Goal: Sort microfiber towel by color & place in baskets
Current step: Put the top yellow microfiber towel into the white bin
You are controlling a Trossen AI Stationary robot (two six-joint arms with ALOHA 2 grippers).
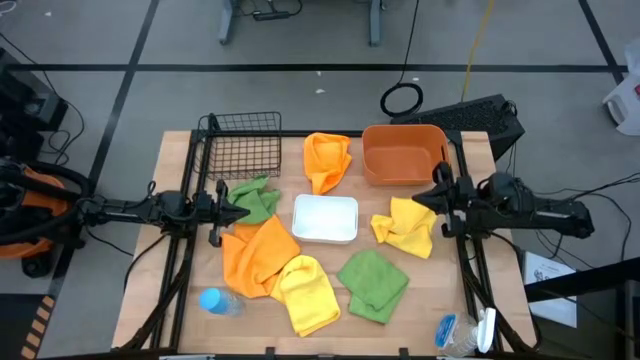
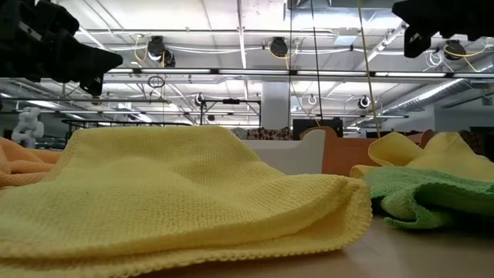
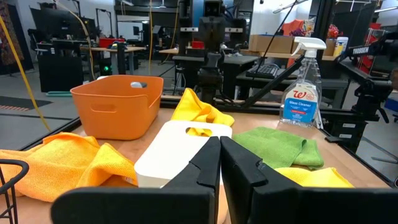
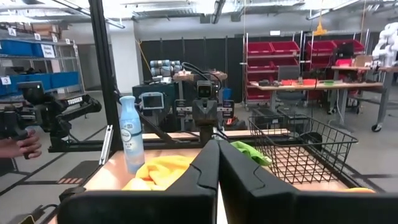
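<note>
Six towels lie on the table: an orange one point(image 1: 328, 160) by the orange tub point(image 1: 403, 153), a green one point(image 1: 255, 198) below the black wire basket point(image 1: 240, 145), a big orange one point(image 1: 258, 255), a yellow one point(image 1: 308, 292), a green one point(image 1: 373, 283) and a yellow one point(image 1: 405, 226). The white tray point(image 1: 325, 218) sits in the middle. My left gripper point(image 1: 243, 211) hovers shut over the green and orange towels at the left. My right gripper point(image 1: 418, 199) hovers shut above the right yellow towel. Both hang well above the table in the low view.
A blue bottle point(image 1: 215, 301) lies near the table's near left corner. A spray bottle point(image 1: 465, 332) lies at the near right corner. The basket and tub stand along the far edge. A person's hand point(image 4: 18, 146) shows beyond the table.
</note>
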